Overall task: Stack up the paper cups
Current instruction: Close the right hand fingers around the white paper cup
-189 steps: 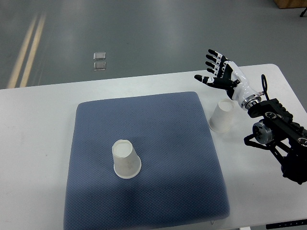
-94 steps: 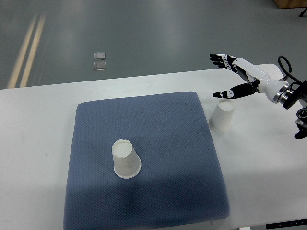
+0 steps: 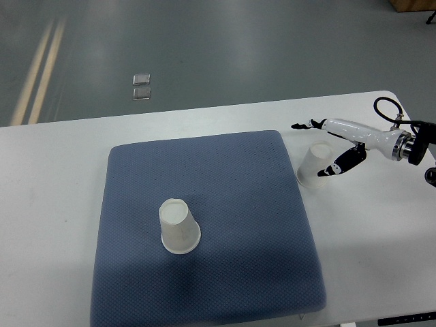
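— White paper cup [image 3: 315, 165] off the blue mat [image 3: 204, 225], just beside its right edge, on the white table [image 3: 54, 204]; upside down, standing on its rim.
— And the right hand [image 3: 334, 146]?
— Spread wide around that cup, holding nothing: fingers [image 3: 303, 125] beyond it, thumb [image 3: 335, 169] on the side away from the mat. Nearer by far than any left hand, out of view.
— Target?
— Second paper cup [image 3: 179, 227] near mat centre, inverted, well apart. Probably a lift and carry across the mat; nothing between.
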Available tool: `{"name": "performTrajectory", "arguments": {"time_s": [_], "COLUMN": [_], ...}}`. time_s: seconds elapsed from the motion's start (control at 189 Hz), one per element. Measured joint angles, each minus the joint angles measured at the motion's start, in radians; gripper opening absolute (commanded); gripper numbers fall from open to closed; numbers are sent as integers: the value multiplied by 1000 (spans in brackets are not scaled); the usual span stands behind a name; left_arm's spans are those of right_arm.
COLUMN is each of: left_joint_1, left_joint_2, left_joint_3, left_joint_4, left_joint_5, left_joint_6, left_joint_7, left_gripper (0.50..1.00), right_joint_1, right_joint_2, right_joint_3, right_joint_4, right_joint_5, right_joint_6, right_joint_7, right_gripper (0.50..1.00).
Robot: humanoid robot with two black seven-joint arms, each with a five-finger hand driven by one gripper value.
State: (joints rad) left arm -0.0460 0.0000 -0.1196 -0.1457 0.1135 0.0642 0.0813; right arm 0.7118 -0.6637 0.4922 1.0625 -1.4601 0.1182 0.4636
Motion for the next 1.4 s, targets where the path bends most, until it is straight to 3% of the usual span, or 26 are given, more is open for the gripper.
{"name": "performTrajectory", "arguments": {"time_s": [0.339,0.562,0.699,1.256,1.399], "left_joint_1": [0,0,0,0,0], "left_joint_2": [0,0,0,0,0], "left_joint_3": [0,0,0,0,0], "left_joint_4": [0,0,0,0,0], "left_joint_5": [0,0,0,0,0], "left_joint_6": [0,0,0,0,0], "left_joint_7": [0,0,0,0,0], "left_gripper": [1000,1000,1000,1000,1000], "right_joint_1": [53,60,69,92,95], "right_joint_2": [69,79,81,92,92], "right_joint_3": [-99,-111,-112,-110,-110], "right_joint_4": [-143,-199,-228,-249,-248], "right_joint_5": [-68,-100,-109,-111,-111], "right_joint_6": [-63,-67,-67,-68,-68], "right_joint_7": [-3,0,1,1,2], "right_gripper": [934,901,836,723,646]}}
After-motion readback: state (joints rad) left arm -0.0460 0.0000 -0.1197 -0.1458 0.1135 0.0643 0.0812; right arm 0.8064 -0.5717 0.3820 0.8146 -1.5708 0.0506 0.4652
